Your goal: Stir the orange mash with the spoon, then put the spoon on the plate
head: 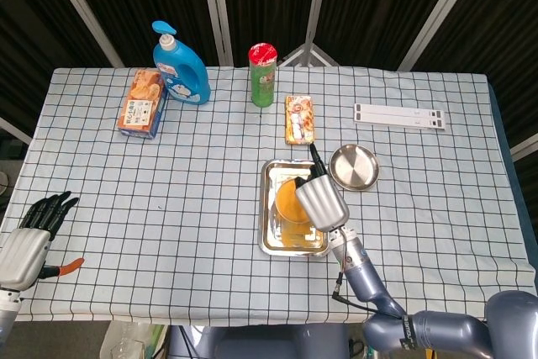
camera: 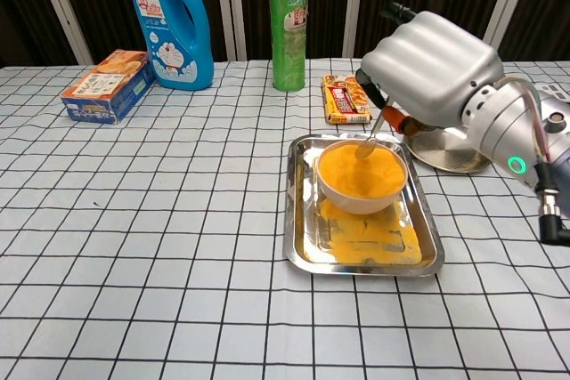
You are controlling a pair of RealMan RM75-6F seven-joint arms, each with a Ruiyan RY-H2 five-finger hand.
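- Where the right robot hand (camera: pixel 434 67) hangs over the far right edge of the white bowl (camera: pixel 361 195), its fingers are closed on the handle of a slim metal spoon (camera: pixel 369 141); the spoon slants down to the left, its tip resting in the orange mash (camera: pixel 356 173).
- The bowl of mash stands in the far half of a rectangular steel tray (camera: pixel 298 238); a smear of orange covers the tray floor in front of the bowl.
- A round, shallow steel plate (head: pixel 354 166) lies on the checked-cloth surface (head: pixel 193 174) just beside the tray's far right corner, partly hidden behind the right robot hand in the chest view.
- The left robot hand (head: pixel 29 237) hangs over the near left edge of the surface, well apart from the tray, its dark fingers extended and apart, holding nothing.
- Along the far side of the surface stand a blue pump bottle (camera: pixel 172 24) and a green cylindrical crisp can (camera: pixel 289 33).
- An orange-and-blue carton (camera: pixel 106 85) lies left of the bottle.
- A flat red-and-yellow snack packet (camera: pixel 346 100) lies just behind the tray.
- A white flat strip (head: pixel 399 115) lies at the far right.
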